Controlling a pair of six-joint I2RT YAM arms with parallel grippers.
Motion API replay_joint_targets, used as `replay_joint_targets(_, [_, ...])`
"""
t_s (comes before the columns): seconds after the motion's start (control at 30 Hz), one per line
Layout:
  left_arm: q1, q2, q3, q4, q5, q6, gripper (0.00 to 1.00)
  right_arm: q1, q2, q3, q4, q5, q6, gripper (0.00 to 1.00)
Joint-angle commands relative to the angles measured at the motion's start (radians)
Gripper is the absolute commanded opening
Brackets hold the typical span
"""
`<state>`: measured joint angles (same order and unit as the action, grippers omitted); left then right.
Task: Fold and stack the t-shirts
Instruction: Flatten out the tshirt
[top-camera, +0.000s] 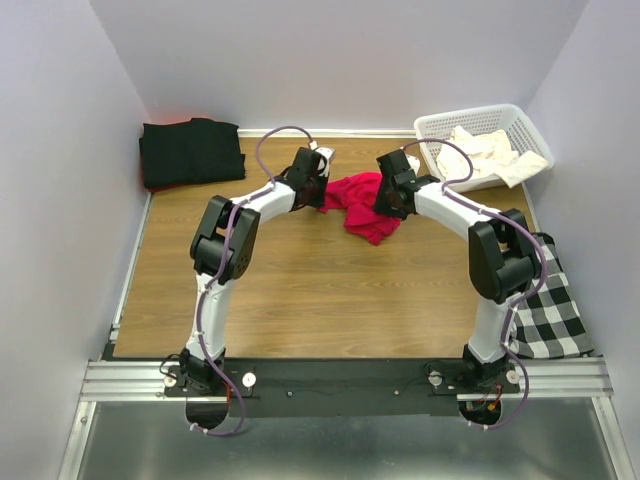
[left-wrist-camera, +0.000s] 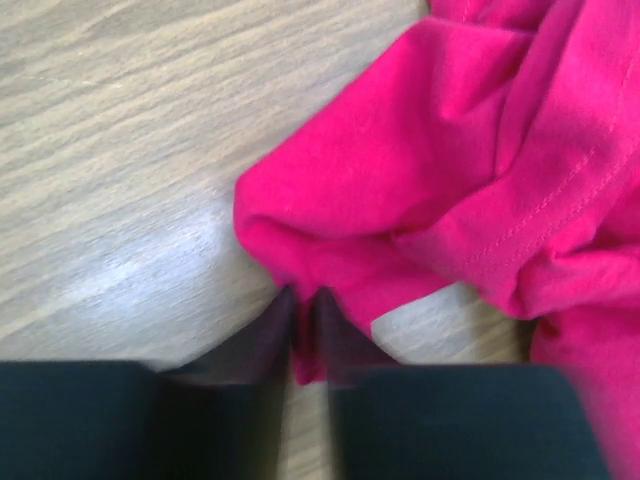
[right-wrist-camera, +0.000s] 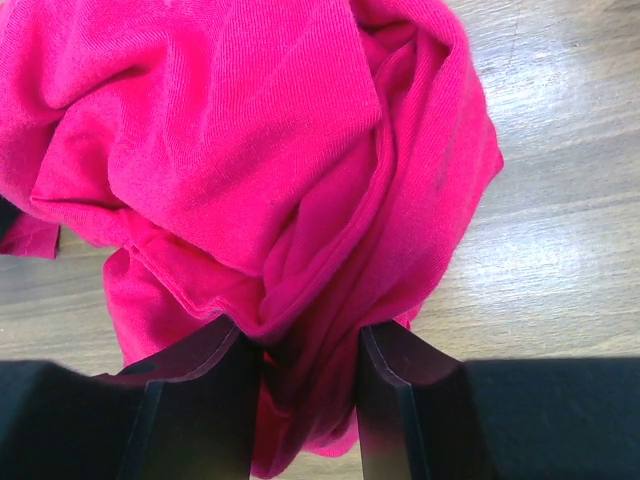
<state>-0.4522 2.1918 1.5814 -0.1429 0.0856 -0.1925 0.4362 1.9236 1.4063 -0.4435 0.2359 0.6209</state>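
Observation:
The crimson-red t-shirt (top-camera: 362, 207) lies crumpled on the wooden table at the middle back. My left gripper (top-camera: 325, 187) is at its left edge and is shut on a thin fold of the red t-shirt (left-wrist-camera: 420, 170); in the left wrist view the gripper (left-wrist-camera: 303, 306) has its jaws almost touching. My right gripper (top-camera: 386, 200) is at the shirt's right side. In the right wrist view that gripper (right-wrist-camera: 300, 342) is part open around a thick bunch of the red t-shirt (right-wrist-camera: 220, 130). The black t-shirt (top-camera: 190, 151) lies folded at the back left. The cream-white t-shirt (top-camera: 484, 150) lies in the basket.
A white lattice basket (top-camera: 478, 115) stands at the back right corner. A black-and-white checked cloth (top-camera: 548, 300) hangs over the table's right edge. Grey walls close in the left, back and right sides.

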Motion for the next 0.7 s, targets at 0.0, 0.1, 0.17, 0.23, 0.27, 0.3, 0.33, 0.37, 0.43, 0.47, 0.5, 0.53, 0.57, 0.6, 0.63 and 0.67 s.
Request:
replay_joint_targets(0.0, [-0.009, 0.040, 0.061, -0.066, -0.078, 0.011, 0.01, -0.011, 0.020, -0.004, -0.020, -0.018, 0.013, 0.45])
replay_joint_targets(0.1, [-0.008, 0.017, 0.071, -0.093, -0.159, 0.016, 0.00, -0.016, 0.003, -0.006, -0.023, -0.009, 0.013, 0.42])
replay_joint_targets(0.17, [0.000, -0.030, 0.066, -0.103, -0.211, 0.015, 0.00, -0.021, -0.011, -0.007, -0.030, 0.003, 0.013, 0.40])
replay_joint_targets(0.23, [0.024, -0.094, 0.058, -0.113, -0.288, 0.013, 0.00, -0.031, -0.034, -0.006, -0.037, 0.016, 0.010, 0.36])
replay_joint_targets(0.27, [0.036, -0.119, 0.057, -0.116, -0.312, 0.008, 0.00, -0.036, -0.041, -0.006, -0.046, 0.019, 0.007, 0.36])
replay_joint_targets(0.3, [0.049, -0.144, 0.052, -0.129, -0.364, 0.008, 0.00, -0.046, -0.052, -0.004, -0.050, 0.023, 0.002, 0.36])
replay_joint_targets(0.33, [0.061, -0.192, 0.055, -0.133, -0.386, 0.007, 0.00, -0.053, -0.069, -0.004, -0.058, 0.032, -0.001, 0.37])
replay_joint_targets(0.37, [0.091, -0.219, 0.055, -0.138, -0.406, 0.004, 0.00, -0.059, -0.081, -0.003, -0.069, 0.037, -0.004, 0.37])
replay_joint_targets(0.43, [0.122, -0.289, 0.063, -0.145, -0.441, 0.004, 0.00, -0.071, -0.101, -0.003, -0.077, 0.052, -0.021, 0.42])
replay_joint_targets(0.47, [0.148, -0.311, 0.068, -0.149, -0.446, 0.007, 0.00, -0.076, -0.121, -0.001, -0.086, 0.059, -0.027, 0.44])
replay_joint_targets(0.5, [0.161, -0.329, 0.081, -0.153, -0.448, 0.019, 0.00, -0.083, -0.127, -0.001, -0.087, 0.063, -0.047, 0.46])
replay_joint_targets(0.53, [0.170, -0.363, 0.091, -0.158, -0.457, 0.022, 0.00, -0.088, -0.135, 0.006, -0.090, 0.080, -0.058, 0.50])
replay_joint_targets(0.57, [0.178, -0.375, 0.101, -0.164, -0.460, 0.025, 0.00, -0.090, -0.144, 0.013, -0.098, 0.086, -0.065, 0.55])
replay_joint_targets(0.6, [0.190, -0.386, 0.124, -0.176, -0.460, 0.031, 0.00, -0.096, -0.147, 0.020, -0.103, 0.092, -0.085, 0.58])
replay_joint_targets(0.63, [0.191, -0.404, 0.140, -0.188, -0.469, 0.037, 0.00, -0.096, -0.152, 0.037, -0.110, 0.111, -0.093, 0.59])
replay_joint_targets(0.67, [0.193, -0.412, 0.153, -0.198, -0.475, 0.041, 0.00, -0.099, -0.155, 0.046, -0.118, 0.118, -0.104, 0.60])
